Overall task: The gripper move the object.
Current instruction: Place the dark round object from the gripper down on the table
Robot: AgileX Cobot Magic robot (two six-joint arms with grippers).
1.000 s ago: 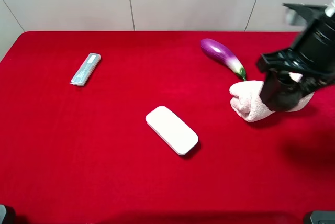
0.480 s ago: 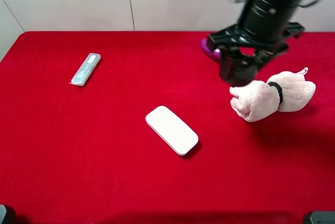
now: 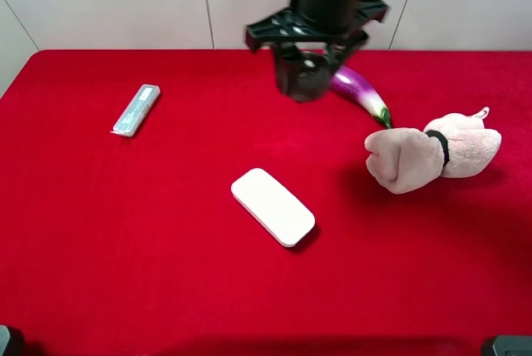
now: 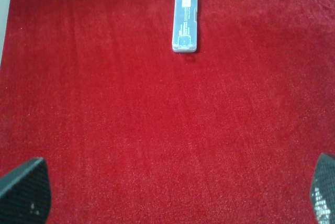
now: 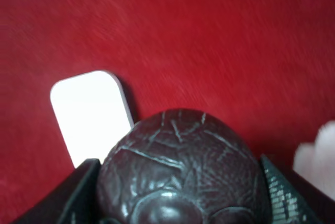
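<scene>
My right gripper (image 3: 306,81) hangs above the red cloth at the back middle, just left of the purple eggplant (image 3: 359,90). In the right wrist view the gripper (image 5: 180,205) is shut on the object, a dark brown-black glossy ball (image 5: 178,161) with a cracked pattern that fills the space between the fingers. In the exterior high view the ball is hard to tell from the black tool. My left gripper (image 4: 172,203) is open and empty over bare cloth; only its two fingertips (image 4: 23,192) show. It is out of the exterior high view.
A white rounded flat case (image 3: 273,206) lies mid-table and also shows in the right wrist view (image 5: 89,114). A pink plush toy (image 3: 428,156) lies at the right. A slim grey device (image 3: 136,110) lies at the left, also in the left wrist view (image 4: 185,19).
My right arm has swung left and back, from over the plush toy at the right edge to the back middle beside the eggplant. The plush toy is now uncovered.
</scene>
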